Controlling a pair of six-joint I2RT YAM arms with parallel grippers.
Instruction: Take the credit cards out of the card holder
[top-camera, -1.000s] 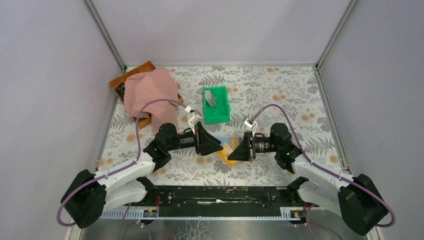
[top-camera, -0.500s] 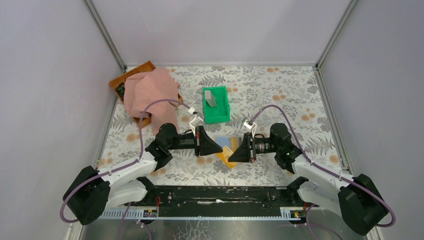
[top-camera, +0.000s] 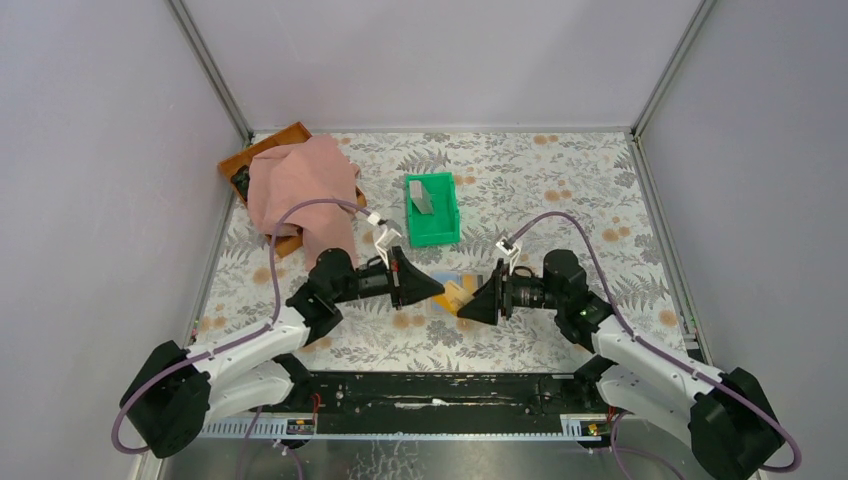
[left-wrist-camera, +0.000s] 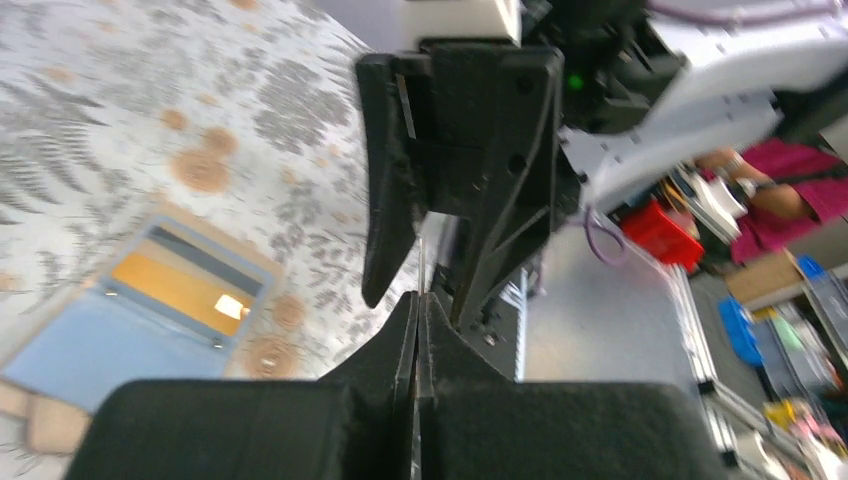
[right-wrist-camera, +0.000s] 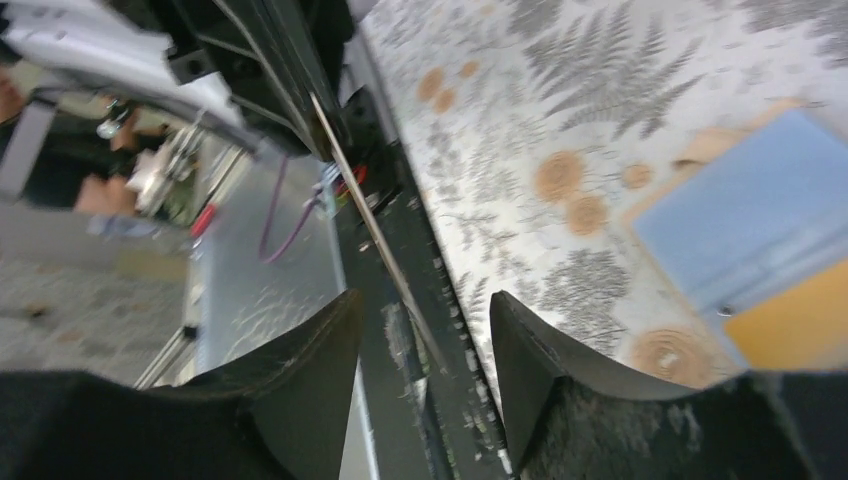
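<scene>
My left gripper is shut on a thin credit card, which shows edge-on as a fine line above its fingertips. The right gripper faces it with jaws open. That same card slants between the right fingers without touching either. On the table beneath both grippers lies the card holder, open with its pale blue inside up. A yellow card sits in its pocket.
A green bin stands behind the grippers with a grey card leaning inside it. A pink cloth covers a brown tray at the back left. The black rail runs along the near edge.
The left gripper closed on the card, then the right gripper opened and let go of it. The right gripper has shifted slightly.
</scene>
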